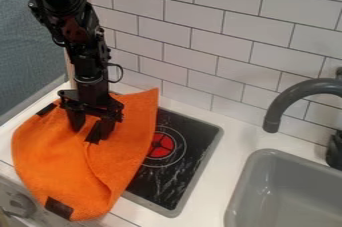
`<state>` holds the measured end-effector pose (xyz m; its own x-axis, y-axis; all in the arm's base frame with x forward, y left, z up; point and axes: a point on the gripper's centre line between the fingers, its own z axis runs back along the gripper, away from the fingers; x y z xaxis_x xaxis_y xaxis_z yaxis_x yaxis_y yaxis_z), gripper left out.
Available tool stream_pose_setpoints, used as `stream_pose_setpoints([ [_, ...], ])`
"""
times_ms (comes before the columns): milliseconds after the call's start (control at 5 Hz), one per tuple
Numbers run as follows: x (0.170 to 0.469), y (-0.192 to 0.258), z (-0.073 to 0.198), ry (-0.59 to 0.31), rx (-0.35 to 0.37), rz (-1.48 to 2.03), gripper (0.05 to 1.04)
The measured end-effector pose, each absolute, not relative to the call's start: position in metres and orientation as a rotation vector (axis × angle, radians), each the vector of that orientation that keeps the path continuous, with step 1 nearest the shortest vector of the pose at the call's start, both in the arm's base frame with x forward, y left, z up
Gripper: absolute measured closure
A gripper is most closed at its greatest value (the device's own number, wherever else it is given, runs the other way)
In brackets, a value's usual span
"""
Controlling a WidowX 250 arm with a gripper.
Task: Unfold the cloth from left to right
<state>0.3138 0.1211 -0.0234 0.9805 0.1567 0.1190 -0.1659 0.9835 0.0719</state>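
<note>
The cloth (47,156) is being carried by stove (170,181) and table (230,143), past the front edge. Over it, the hand (89,130) is being held parted, any grip being unclear; the sink (245,175) is being backed by tiles (220,48).

- Item: one soft orange cloth (50,153) with dark rectangular patches (59,208).
- State: partly folded; from where I stand, a raised fold edge runs from near its centre toward 5 o'clock.
- Patch positions, clock face centred on the cloth: one at 11 o'clock, one at 7 o'clock, one just off centre toward 12 o'clock.
- Pose: spread unevenly, with gentle ripples; a pointed corner extends to 1 o'clock.
- Location: on the white counter (230,146), overlapping the black stove top (187,171) at 3 o'clock; its 7 o'clock end extends over the counter's front edge.
</note>
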Motion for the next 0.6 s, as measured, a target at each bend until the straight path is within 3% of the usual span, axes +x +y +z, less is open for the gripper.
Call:
stream_pose_setpoints([
  [200,0.3143,0.1213,-0.0231,-0.115,0.082,0.159,0.714],
  [400,0.3143,0.1203,-0.0232,-0.114,0.076,0.153,0.901],
  [600,0.313,0.1188,-0.0235,-0.105,0.068,0.151,1.001],
])
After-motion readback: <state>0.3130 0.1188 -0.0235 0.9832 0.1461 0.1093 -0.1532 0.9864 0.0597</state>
